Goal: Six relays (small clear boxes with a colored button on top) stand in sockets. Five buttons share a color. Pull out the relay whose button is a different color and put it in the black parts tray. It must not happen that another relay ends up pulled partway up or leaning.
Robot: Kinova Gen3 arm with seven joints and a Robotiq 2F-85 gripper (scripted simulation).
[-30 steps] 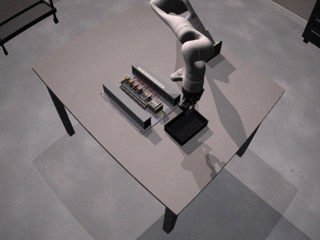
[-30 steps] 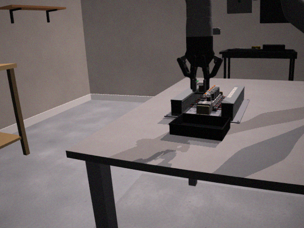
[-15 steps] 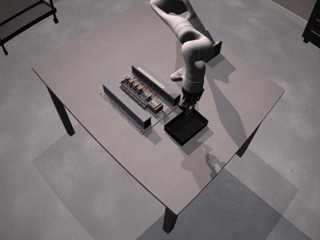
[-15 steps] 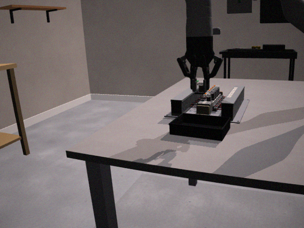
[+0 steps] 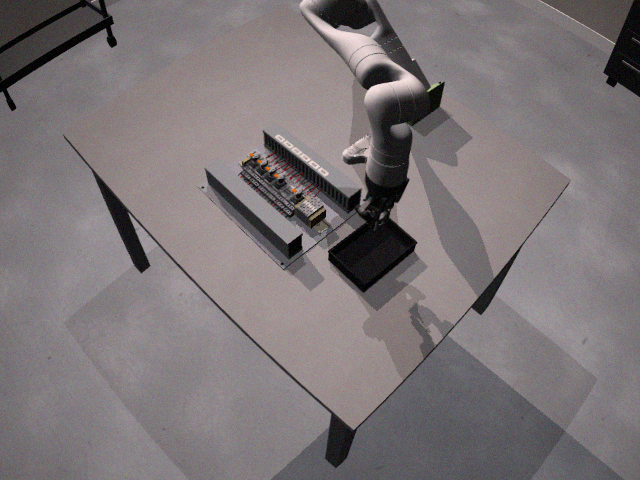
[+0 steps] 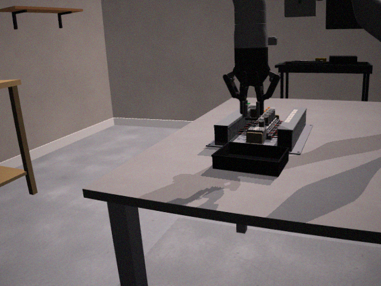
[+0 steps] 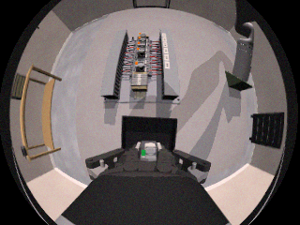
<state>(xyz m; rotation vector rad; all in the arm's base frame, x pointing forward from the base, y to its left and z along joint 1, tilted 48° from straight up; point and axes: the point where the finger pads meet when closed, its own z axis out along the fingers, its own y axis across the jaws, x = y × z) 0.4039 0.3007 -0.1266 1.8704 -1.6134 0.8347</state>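
Note:
My gripper is shut on a clear relay with a green button and holds it in the air over the far edge of the black parts tray. The relay also shows between the fingers in the exterior view. The tray lies just ahead of the fingers in the wrist view. The other relays, with orange buttons, stand in a row of sockets on the panel between two grey ducts.
A second grey duct with white labels runs behind the relay row. A beige block sits at the row's near end, beside the tray. A green object lies near the arm's base.

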